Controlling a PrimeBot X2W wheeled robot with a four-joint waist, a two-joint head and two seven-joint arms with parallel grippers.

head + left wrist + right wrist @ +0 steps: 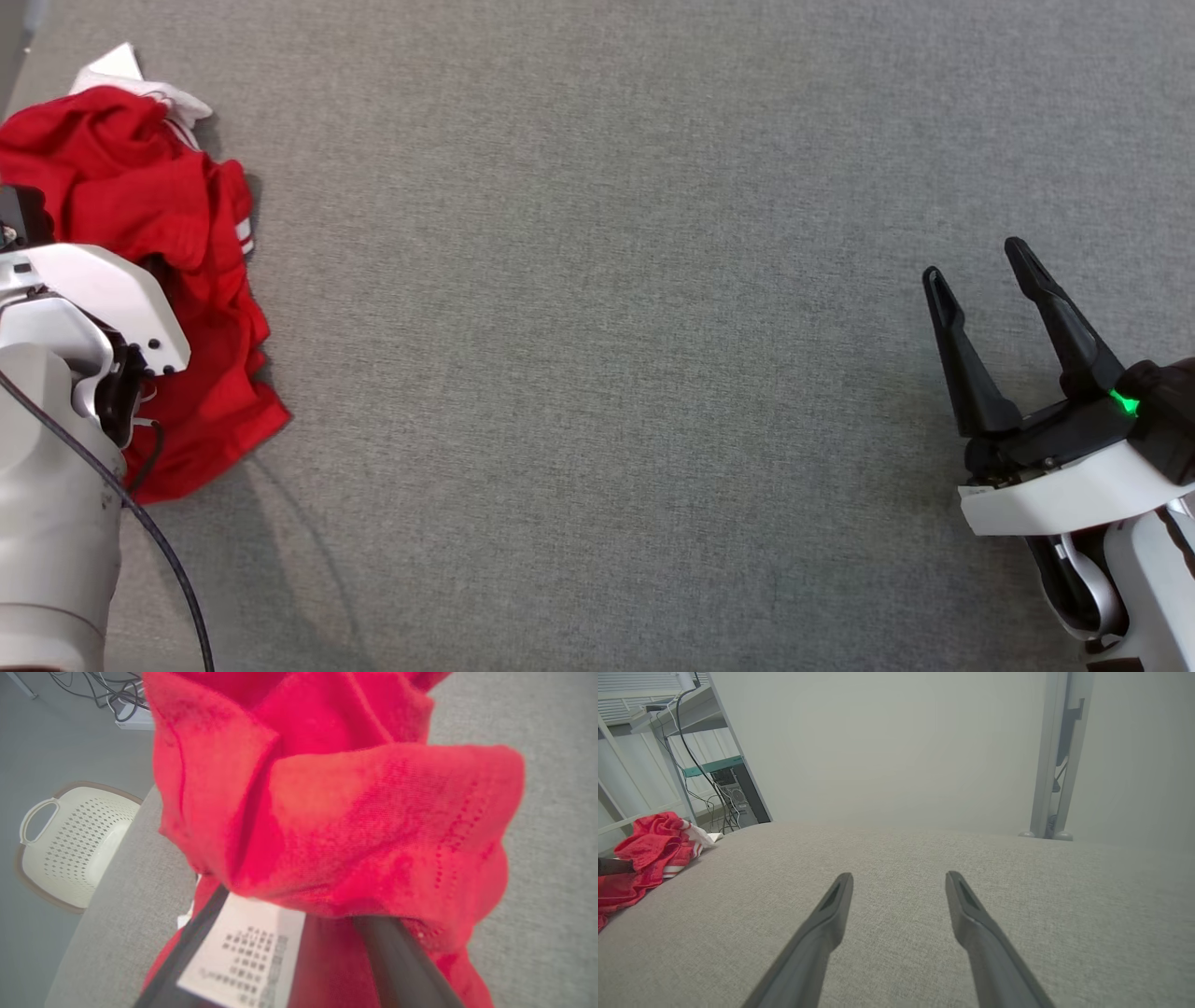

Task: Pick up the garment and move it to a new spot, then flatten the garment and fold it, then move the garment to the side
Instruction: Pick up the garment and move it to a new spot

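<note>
Head view: one red garment [177, 233] lies crumpled at 9 o'clock on the grey table [607, 373], partly under the left arm [56, 373]. Right gripper [974, 260] at 4 o'clock, well apart from it, jaws spread, empty.

Left wrist view: left gripper [292, 910] spread, both fingers [397, 961] under garment folds. One white label [243, 956] lies between them. One basket [70, 849] stands on the floor [28, 742] at 9 o'clock.

Right wrist view: garment at 9 o'clock; pale wall [901, 742] beyond.

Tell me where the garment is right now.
The garment lies crumpled at the far left of the head view on the grey surface, the open left gripper set into its folds, far from the right gripper.
</note>
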